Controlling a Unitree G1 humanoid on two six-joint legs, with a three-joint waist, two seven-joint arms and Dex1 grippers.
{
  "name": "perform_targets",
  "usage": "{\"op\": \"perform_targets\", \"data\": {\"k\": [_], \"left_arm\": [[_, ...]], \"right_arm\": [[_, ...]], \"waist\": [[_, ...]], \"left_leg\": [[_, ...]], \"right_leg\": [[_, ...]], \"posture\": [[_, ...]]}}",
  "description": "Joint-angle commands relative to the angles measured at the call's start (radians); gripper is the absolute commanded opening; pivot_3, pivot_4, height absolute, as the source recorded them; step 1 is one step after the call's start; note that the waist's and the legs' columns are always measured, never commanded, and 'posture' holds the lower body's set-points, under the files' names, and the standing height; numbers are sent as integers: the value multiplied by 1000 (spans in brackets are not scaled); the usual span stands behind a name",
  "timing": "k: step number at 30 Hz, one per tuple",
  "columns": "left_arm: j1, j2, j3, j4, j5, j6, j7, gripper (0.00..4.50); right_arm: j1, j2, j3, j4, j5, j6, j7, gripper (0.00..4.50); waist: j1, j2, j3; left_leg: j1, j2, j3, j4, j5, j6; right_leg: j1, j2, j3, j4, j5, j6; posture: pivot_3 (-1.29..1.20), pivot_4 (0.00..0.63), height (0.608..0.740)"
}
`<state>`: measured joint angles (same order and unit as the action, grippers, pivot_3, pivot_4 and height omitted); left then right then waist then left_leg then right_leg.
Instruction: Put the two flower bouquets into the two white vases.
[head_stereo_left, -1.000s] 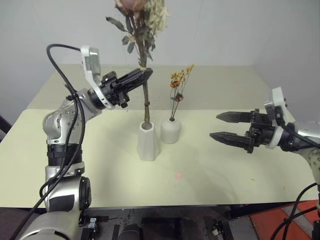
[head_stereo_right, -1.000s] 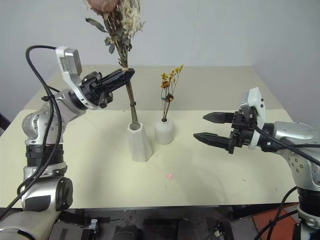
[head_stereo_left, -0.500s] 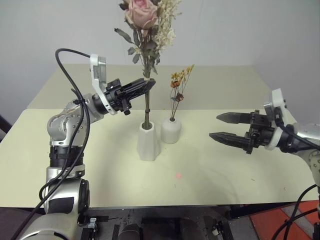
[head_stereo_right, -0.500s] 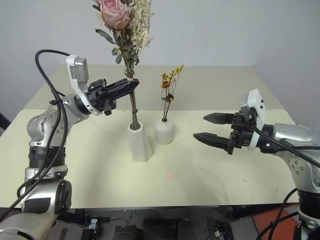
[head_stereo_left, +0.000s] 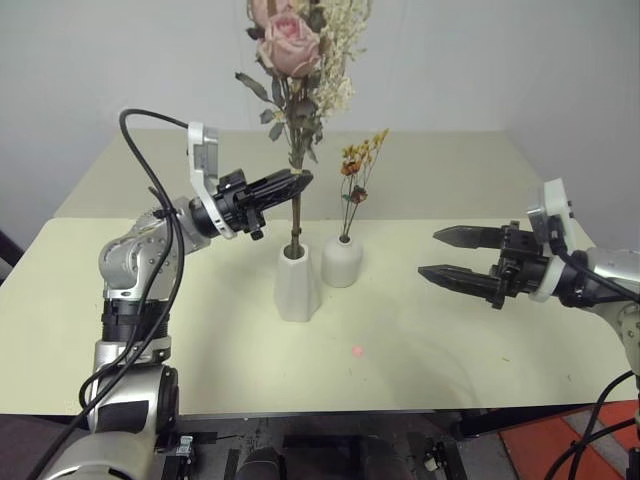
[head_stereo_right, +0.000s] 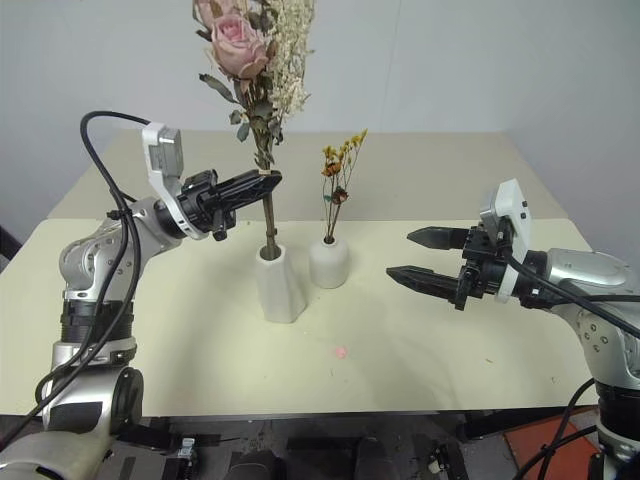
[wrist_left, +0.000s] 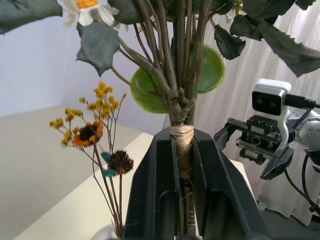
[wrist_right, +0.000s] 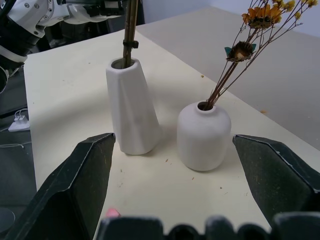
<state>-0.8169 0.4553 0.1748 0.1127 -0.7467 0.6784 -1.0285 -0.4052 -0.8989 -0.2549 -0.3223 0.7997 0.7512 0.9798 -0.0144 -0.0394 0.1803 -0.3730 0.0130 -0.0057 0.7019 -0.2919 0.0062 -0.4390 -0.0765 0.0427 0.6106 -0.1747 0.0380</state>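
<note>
Jaws of the left gripper (head_stereo_left: 299, 181) clamp the rose bouquet (head_stereo_left: 297, 70), its stems inside the taller vase (head_stereo_left: 296, 283); right gripper (head_stereo_left: 440, 252) gapes empty. Orange sprig (head_stereo_left: 356, 180) stands in the rounded vase (head_stereo_left: 341, 260).

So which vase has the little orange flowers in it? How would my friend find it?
Look at the middle of the pale yellow table, where two white vases stand side by side. The one you want is the short round vase, on the side nearer the open right gripper. It holds a thin sprig of orange-yellow flowers, while the taller tapered vase holds the big pink rose bunch.
</note>
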Motion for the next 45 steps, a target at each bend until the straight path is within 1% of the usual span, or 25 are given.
{"op": "perform_targets", "data": {"k": [1,12,14,16,19,25,26,30,35,40,45], "left_arm": [[6,8,5,-67,-21,1,6,109],[40,25,-39,-74,15,-14,-2,109],[45,23,-46,-75,25,-20,2,821],[49,27,-47,-78,26,-16,4,1360],[64,38,-35,-97,21,-3,7,2359],[147,94,11,-180,-15,44,32,4350],[164,105,20,-195,-22,51,39,4473],[205,130,31,-232,-37,66,53,4473],[208,135,7,-237,-25,58,51,4473],[224,163,-4,-231,-14,51,15,4473],[250,228,12,-220,6,37,-23,4473]], "right_arm": [[-1,-6,-41,-28,13,-17,-7,4500],[8,9,-42,-36,13,-28,-25,4500],[12,9,-44,-37,13,-30,-27,4500],[15,10,-45,-39,13,-32,-28,4500],[18,10,-45,-39,13,-34,-31,4500],[17,11,-43,-34,11,-37,-30,4500],[18,12,-42,-32,10,-39,-29,4500],[18,15,-34,-23,5,-48,-24,4500],[7,15,-25,-15,-1,-53,-19,4500],[19,15,-33,-25,-1,-54,-22,4500],[49,2,-62,-38,8,-48,-21,4500]], "waist": [[0,0,0],[1,0,0],[0,0,0],[0,0,0],[-1,0,0],[-2,0,0],[-2,0,0],[1,0,0],[5,0,0],[-1,0,0],[-1,0,0]], "left_leg": [[0,0,0,0,0,0],[0,0,0,0,0,0],[0,0,0,0,0,0],[0,0,0,0,0,0],[0,0,0,0,0,0],[0,0,0,0,0,0],[0,0,0,0,0,0],[1,0,0,0,0,0],[1,0,0,0,0,0],[1,0,0,0,0,0],[1,0,0,0,0,0]], "right_leg": [[0,0,0,0,0,0],[0,0,0,0,0,0],[0,0,0,0,0,0],[0,0,0,0,0,0],[0,0,0,0,0,0],[0,0,0,0,0,0],[0,0,0,0,0,0],[0,0,0,0,0,0],[1,0,0,0,0,0],[0,0,0,0,0,0],[0,0,0,0,0,0]], "posture": [[0,150,740],[0,150,740],[0,150,740],[0,150,740],[0,150,740],[0,150,740],[0,150,740],[0,150,740],[0,150,740],[0,150,740],[0,150,740]]}}
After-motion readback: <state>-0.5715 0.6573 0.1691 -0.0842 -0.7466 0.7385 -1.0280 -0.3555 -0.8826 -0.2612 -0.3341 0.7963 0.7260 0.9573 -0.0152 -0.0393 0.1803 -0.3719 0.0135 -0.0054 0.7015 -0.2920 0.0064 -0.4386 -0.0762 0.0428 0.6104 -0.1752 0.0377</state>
